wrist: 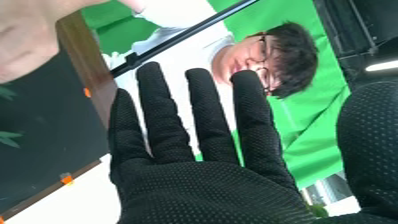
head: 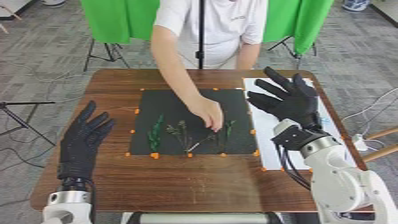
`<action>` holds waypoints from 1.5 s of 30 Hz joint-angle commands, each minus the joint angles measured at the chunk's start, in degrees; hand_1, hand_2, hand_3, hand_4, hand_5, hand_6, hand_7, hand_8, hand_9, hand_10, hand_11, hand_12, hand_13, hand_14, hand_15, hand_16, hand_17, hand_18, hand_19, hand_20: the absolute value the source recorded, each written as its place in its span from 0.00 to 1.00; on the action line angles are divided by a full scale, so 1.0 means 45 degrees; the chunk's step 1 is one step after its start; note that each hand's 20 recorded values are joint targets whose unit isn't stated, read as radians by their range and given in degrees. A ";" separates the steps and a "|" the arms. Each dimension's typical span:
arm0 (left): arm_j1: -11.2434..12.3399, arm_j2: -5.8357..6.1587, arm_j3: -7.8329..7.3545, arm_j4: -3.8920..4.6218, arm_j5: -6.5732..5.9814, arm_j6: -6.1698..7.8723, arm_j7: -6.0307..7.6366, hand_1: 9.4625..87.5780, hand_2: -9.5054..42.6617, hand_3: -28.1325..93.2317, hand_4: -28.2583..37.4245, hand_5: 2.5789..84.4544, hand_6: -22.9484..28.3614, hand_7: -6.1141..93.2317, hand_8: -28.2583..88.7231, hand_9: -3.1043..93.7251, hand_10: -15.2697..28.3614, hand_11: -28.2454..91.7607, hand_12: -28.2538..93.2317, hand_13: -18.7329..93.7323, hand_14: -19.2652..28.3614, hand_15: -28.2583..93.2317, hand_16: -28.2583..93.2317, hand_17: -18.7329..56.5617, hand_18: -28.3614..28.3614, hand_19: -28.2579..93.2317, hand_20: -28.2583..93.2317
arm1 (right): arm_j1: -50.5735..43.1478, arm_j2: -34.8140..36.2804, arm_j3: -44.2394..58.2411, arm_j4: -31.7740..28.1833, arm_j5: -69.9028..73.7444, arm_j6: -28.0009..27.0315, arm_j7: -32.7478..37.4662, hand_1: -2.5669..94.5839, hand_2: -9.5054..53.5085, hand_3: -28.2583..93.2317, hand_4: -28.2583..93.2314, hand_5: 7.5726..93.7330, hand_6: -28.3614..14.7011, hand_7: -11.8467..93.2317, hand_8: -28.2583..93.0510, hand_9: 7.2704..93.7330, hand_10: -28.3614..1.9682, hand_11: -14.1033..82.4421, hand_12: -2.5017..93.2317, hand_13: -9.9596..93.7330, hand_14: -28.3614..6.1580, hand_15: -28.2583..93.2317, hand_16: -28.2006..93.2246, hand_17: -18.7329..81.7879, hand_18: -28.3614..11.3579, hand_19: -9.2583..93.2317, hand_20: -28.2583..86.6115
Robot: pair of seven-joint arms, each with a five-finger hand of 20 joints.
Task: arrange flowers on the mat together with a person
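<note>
Several flower stems [head: 177, 133]: laid on black mat, in half nr mat's near edge; tips point roughly twd far edge.
L stem [head: 155, 134]: green, leafy; nearest mat's L edge, approx. lengthwise.
R stem [head: 228, 131]: thin, green; nr mat's R edge.
Person's hand [head: 207, 114]: reaches in over mat's far edge; fingertips down among stems, btwn center and R edge. Grip: can't tell.
Mat [head: 182, 101]: flat, mid-table, near edge set back from table's near edge.
Orange markers [head: 155, 156]: spaced along mat's L, R & near edges.
White sheet [head: 269, 135]: on table, alongside mat's R edge.
R hand [head: 295, 103]: above sheet, twd table's far R corner; open, fingers straight & spread. R wrist view: palm of same hand [wrist: 213, 192] w/ fingers extended, thumb apart.
L hand [head: 82, 145]: over table's L side, btwn L edge & mat; open, fingers extended.
Table [head: 169, 187]: brown wood; person in white shirt [head: 238, 20] at far edge.
Background: green cloth [head: 115, 25] behind person; black pole [head: 201, 35] upright in front of shirt.
</note>
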 commanded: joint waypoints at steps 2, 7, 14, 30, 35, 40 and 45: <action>0.0298 -0.0273 -0.0107 -0.0046 0.0082 0.0075 -0.0259 0.14 0.39 0.83 0.00 0.33 0.56 0.17 0.16 0.34 0.77 0.40 0.33 0.38 0.88 0.51 0.20 0.14 0.83 0.59 0.33 | -0.0041 -0.0047 -0.0081 -0.0065 -0.0144 0.0121 0.0146 0.17 0.21 0.88 0.00 0.39 0.65 0.24 0.12 0.42 0.43 0.22 0.15 0.46 0.23 0.36 0.41 0.23 0.20 0.44 0.39; 0.0273 -0.0322 -0.0120 -0.0047 0.0150 0.0042 -0.0317 0.15 0.39 0.83 0.00 0.33 0.56 0.17 0.16 0.34 0.76 0.40 0.33 0.38 0.88 0.52 0.20 0.14 0.83 0.59 0.33 | -0.0026 -0.0029 -0.0084 -0.0076 -0.0180 0.0157 0.0176 0.17 0.21 0.88 0.00 0.39 0.65 0.24 0.12 0.43 0.43 0.22 0.15 0.46 0.23 0.36 0.41 0.23 0.20 0.44 0.39; 0.0298 -0.0356 -0.0135 -0.0069 0.0174 0.0060 -0.0375 0.15 0.39 0.83 0.00 0.33 0.56 0.18 0.16 0.34 0.76 0.40 0.33 0.38 0.88 0.52 0.20 0.14 0.83 0.59 0.33 | -0.0014 -0.0001 -0.0095 -0.0138 -0.0415 0.0358 0.0269 0.17 0.21 0.88 0.00 0.39 0.65 0.24 0.12 0.43 0.43 0.22 0.15 0.46 0.23 0.36 0.41 0.23 0.20 0.45 0.39; 0.0301 -0.0432 -0.0187 -0.0074 0.0256 -0.0019 -0.0543 0.15 0.39 0.83 0.00 0.33 0.56 0.18 0.16 0.34 0.77 0.40 0.33 0.38 0.88 0.52 0.20 0.14 0.83 0.59 0.33 | 0.1093 0.1706 -0.2624 -0.0941 -1.2582 0.5105 0.4867 0.30 0.14 0.88 0.00 0.42 0.61 0.30 0.10 0.52 0.37 0.37 0.14 0.62 0.36 0.64 0.31 0.35 0.15 0.76 0.41; 0.0255 -0.0355 -0.0164 -0.0078 0.0187 0.0010 -0.0461 0.15 0.39 0.83 0.00 0.33 0.56 0.18 0.16 0.34 0.77 0.40 0.33 0.38 0.88 0.52 0.20 0.14 0.83 0.59 0.33 | 0.2231 0.2109 -0.3664 -0.0293 -1.6731 0.3873 0.7577 0.32 0.10 0.88 0.00 0.46 0.61 0.30 0.10 0.55 0.36 0.38 0.14 0.65 0.38 0.68 0.29 0.39 0.14 0.83 0.36; 0.0176 -0.0305 -0.0056 -0.0064 -0.0231 -0.0170 -0.0214 0.15 0.39 0.83 0.00 0.34 0.56 0.18 0.16 0.35 0.77 0.40 0.33 0.38 0.88 0.52 0.20 0.14 0.83 0.59 0.33 | 0.2914 0.2362 -0.4140 0.0487 -1.9000 0.2123 0.8731 0.34 0.06 0.88 0.01 0.46 0.61 0.28 0.11 0.56 0.34 0.37 0.15 0.66 0.39 0.68 0.29 0.40 0.13 0.87 0.31; 0.0215 -0.0333 -0.0091 -0.0060 -0.0162 -0.0191 -0.0263 0.16 0.39 0.83 0.00 0.34 0.57 0.18 0.16 0.35 0.77 0.40 0.33 0.38 0.88 0.52 0.20 0.14 0.83 0.59 0.33 | 0.3320 0.2411 -0.4471 0.1301 -2.1038 0.0637 0.9343 0.35 0.04 0.87 0.01 0.43 0.62 0.27 0.12 0.56 0.31 0.37 0.14 0.67 0.38 0.68 0.29 0.41 0.11 0.90 0.26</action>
